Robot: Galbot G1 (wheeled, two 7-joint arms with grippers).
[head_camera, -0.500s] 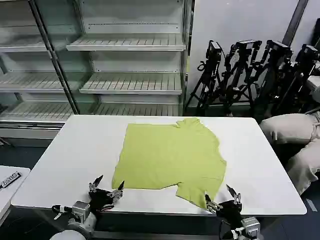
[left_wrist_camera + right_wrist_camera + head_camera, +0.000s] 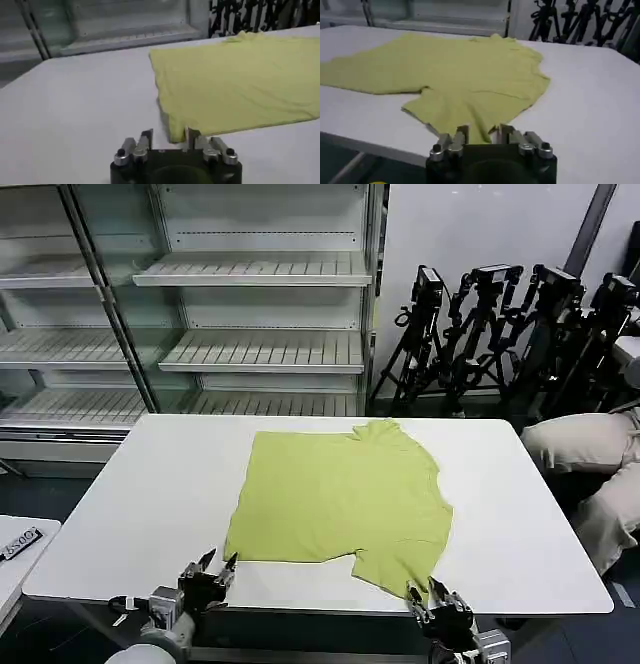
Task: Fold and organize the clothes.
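— How's the T-shirt (image 2: pixel 345 499) looking?
— Lime, plain, spread flat mid-table (image 2: pixel 130 514), one sleeve flopped toward the near edge.
— And the grippers?
— Left gripper (image 2: pixel 216 563) by the near hem corner, right gripper (image 2: pixel 426 588) at that sleeve; fingers apart on both. Half a second ago they were spread wider and the right sat farther out.

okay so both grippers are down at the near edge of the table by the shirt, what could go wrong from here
1. The right gripper sits at the tip of the T-shirt sleeve with open jaws; a shallow bite could slip off the thin fabric.
2. The left gripper lines up on the near hem corner; closing early might miss it or scrape the table.
3. The far sleeve is already folded over, so uneven lifting could bunch the shirt.
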